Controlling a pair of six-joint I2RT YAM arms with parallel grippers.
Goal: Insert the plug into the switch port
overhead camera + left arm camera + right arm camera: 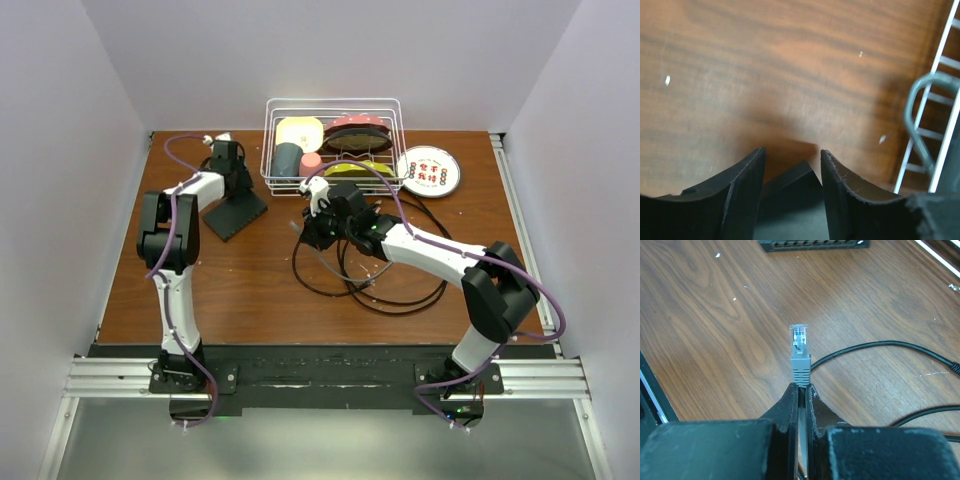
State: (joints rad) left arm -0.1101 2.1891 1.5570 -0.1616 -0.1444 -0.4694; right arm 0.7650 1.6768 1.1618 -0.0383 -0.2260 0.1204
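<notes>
The switch [235, 214] is a flat black box lying at the back left of the table. My left gripper [228, 172] hangs over its far end. In the left wrist view a corner of the switch [790, 187] sits between the fingers of my left gripper [791, 152], whose jaws stand apart on either side of it. My right gripper [312, 232] is at mid table, right of the switch. It is shut on the grey boot of the plug [800, 347], and the clear tip points toward the switch's row of sockets [815, 244].
A white wire basket [333, 140] holding dishes stands at the back centre, close to the left gripper's right side [945, 75]. A round white plate [428, 170] lies to the right of the basket. Black cable [390, 285] loops over the table under the right arm.
</notes>
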